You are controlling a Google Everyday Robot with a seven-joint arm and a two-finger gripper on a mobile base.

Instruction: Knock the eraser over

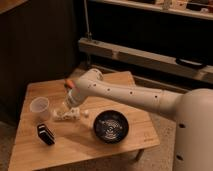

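The eraser [45, 134] is a small black block with pale stripes. It sits on the wooden table [95, 145] near the front left. My gripper [65, 108] hangs at the end of the white arm [130, 95], just over the white dotted oblong item [67, 115]. It is up and to the right of the eraser, apart from it. The translucent plastic cup [39, 107] stands left of the gripper, behind the eraser.
A black bowl [110, 126] with a ringed inside sits on the table right of centre. The table's front edge runs close below the eraser. A dark shelf unit [150, 55] stands behind the table.
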